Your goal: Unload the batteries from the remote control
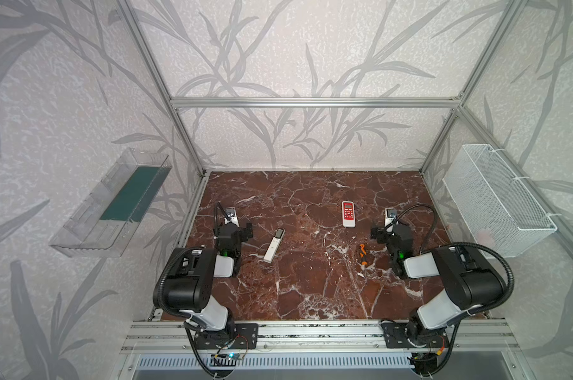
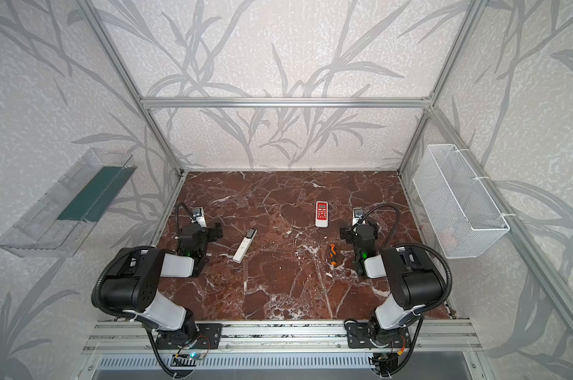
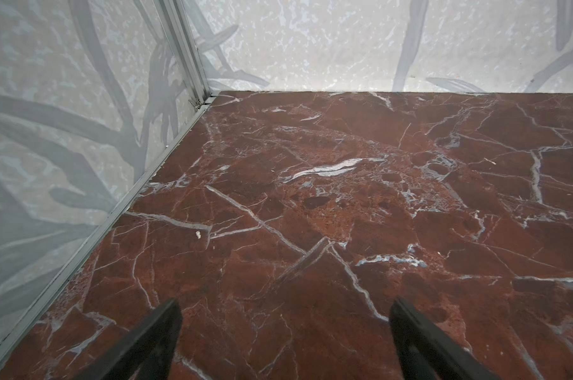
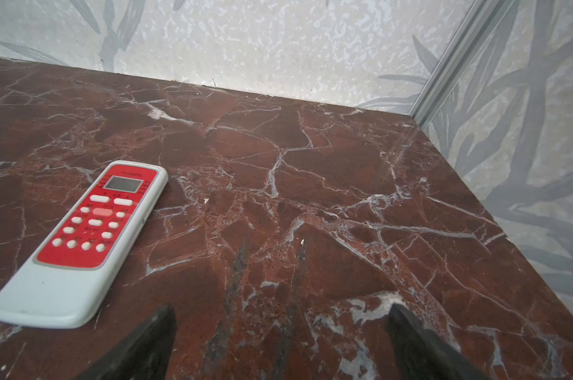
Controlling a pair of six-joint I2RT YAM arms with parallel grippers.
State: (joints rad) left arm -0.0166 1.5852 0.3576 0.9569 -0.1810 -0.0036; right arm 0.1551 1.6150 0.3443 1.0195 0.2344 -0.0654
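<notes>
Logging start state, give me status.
Open, empty: left gripper, right gripper. No batteries showing; red remote, slim white remote untouched. Nothing blocking; orange-handled tool near right gripper.
</notes>
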